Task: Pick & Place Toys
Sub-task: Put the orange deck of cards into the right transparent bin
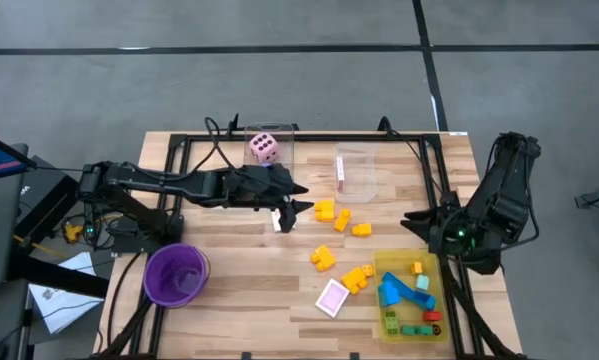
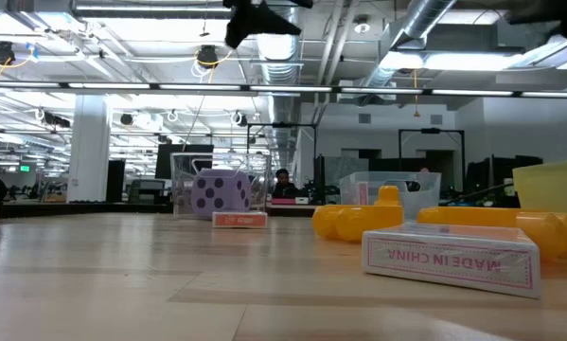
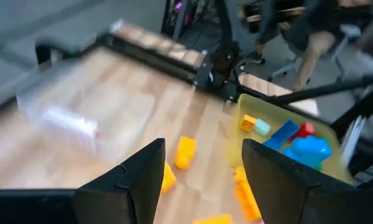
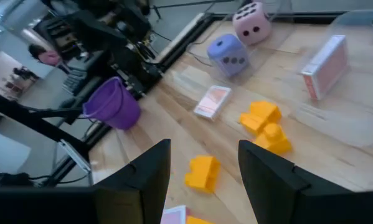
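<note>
Yellow blocks (image 1: 342, 218) lie scattered on the wooden table's middle, and a pink-white card box (image 1: 332, 298) lies near the front edge. A yellow tray (image 1: 384, 262) at the front right holds blue, green and red blocks (image 1: 399, 292). A pink die (image 1: 263, 148) sits in a clear box at the back, with a purple die (image 4: 228, 51) beside it. My left gripper (image 1: 297, 208) hovers open, high above the table just left of the yellow blocks (image 3: 185, 151). My right gripper (image 1: 415, 220) hangs open above the tray's far edge; nothing is between its fingers (image 4: 146, 168).
A purple cup (image 1: 176, 273) stands at the front left. A second clear box (image 1: 356, 172) with a card deck (image 4: 326, 59) stands at the back middle. Another flat card pack (image 4: 213, 101) lies under my left arm. A black frame (image 1: 179, 140) edges the table.
</note>
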Available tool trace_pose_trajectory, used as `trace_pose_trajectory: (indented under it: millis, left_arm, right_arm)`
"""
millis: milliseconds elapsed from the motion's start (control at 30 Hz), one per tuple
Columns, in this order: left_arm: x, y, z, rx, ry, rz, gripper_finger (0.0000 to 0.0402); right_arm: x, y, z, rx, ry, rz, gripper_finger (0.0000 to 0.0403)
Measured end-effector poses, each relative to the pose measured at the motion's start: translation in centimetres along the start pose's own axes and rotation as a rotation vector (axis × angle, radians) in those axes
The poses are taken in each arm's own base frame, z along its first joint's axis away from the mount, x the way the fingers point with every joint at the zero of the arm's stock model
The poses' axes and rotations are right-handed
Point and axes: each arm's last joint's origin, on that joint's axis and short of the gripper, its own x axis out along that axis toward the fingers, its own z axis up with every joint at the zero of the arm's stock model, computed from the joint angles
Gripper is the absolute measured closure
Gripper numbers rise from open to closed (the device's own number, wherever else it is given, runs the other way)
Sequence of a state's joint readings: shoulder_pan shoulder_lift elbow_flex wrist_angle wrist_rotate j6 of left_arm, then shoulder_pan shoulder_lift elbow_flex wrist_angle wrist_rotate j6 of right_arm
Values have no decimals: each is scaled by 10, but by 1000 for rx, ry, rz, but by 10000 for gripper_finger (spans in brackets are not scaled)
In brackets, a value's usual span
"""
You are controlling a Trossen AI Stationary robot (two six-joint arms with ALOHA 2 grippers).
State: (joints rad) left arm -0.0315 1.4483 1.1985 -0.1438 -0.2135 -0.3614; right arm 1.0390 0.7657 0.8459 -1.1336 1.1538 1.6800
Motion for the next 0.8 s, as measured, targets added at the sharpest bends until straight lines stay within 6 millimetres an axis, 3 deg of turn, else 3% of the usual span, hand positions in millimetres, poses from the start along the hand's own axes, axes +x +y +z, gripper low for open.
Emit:
trace_pose_trajectory:
  millis: [133,333,467,567,800]
  left_arm:
    - [-1,-3,-7,-190,64,-3,169]
    - [-6,-19,-16,-239,103,-32,80]
    - [-9,-14,-33,-471,178,182,32]
    - [-6,-8,-49,-624,265,314,21]
    - [25,-7,-78,-760,309,439,17]
  right_arm:
    - [1,6,4,-19,-13,31,223]
    - [1,9,11,-61,-29,59,223]
    - [-1,8,14,-78,-31,70,223]
    - [-1,7,15,-93,-32,73,223]
    - [-3,5,18,-120,-34,80,223]
